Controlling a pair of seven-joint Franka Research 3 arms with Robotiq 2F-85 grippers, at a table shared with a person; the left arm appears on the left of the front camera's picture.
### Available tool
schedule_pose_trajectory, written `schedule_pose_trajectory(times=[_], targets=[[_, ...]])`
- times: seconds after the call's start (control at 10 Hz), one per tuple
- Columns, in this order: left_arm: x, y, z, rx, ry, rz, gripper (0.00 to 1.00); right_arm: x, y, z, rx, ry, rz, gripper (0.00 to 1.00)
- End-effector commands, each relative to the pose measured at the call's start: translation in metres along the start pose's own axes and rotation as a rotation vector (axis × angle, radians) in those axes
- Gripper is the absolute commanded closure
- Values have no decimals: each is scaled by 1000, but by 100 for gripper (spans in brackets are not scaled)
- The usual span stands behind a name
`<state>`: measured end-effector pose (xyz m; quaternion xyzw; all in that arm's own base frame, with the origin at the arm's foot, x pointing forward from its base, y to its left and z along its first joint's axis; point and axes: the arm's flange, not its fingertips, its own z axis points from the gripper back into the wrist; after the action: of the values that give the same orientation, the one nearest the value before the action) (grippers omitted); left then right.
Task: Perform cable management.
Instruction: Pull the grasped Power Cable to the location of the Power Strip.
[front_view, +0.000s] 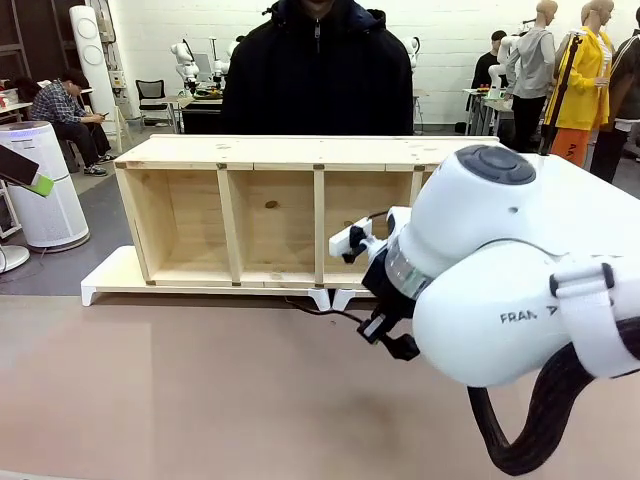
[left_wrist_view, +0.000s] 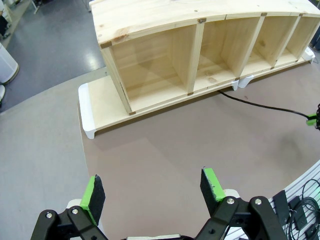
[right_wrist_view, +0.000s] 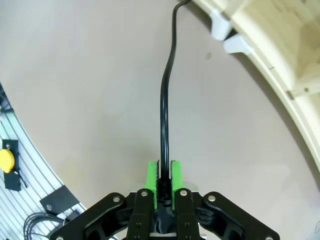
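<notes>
The cable (right_wrist_view: 165, 95) is a thin black cord running over the brown table from under the wooden shelf unit (front_view: 270, 215) toward my right arm. My right gripper (right_wrist_view: 163, 172) is shut on the cable, its green pads (right_wrist_view: 151, 176) pressed to either side of it. In the left wrist view the cable (left_wrist_view: 260, 104) leaves the shelf's base and ends at the right edge. In the front view a short stretch of cable (front_view: 325, 312) shows before the big white right arm hides the rest. My left gripper (left_wrist_view: 152, 192) hovers open above the bare table, holding nothing.
The shelf unit lies along the table's far side on a white-footed base board (front_view: 110, 280), with a person (front_view: 316, 70) in a dark jacket standing behind it. A white part (front_view: 350, 240) sits by the right arm at the shelf. Cords (left_wrist_view: 300, 200) lie beyond the table edge.
</notes>
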<state>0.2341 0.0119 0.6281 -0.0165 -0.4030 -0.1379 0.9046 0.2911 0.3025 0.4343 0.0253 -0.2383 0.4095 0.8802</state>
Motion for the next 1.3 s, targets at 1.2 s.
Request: schedule_pose_trajectory(times=[1.2], targets=[[1, 1, 0, 1, -5, 6, 0, 0, -37, 26, -39, -44, -152, 86]])
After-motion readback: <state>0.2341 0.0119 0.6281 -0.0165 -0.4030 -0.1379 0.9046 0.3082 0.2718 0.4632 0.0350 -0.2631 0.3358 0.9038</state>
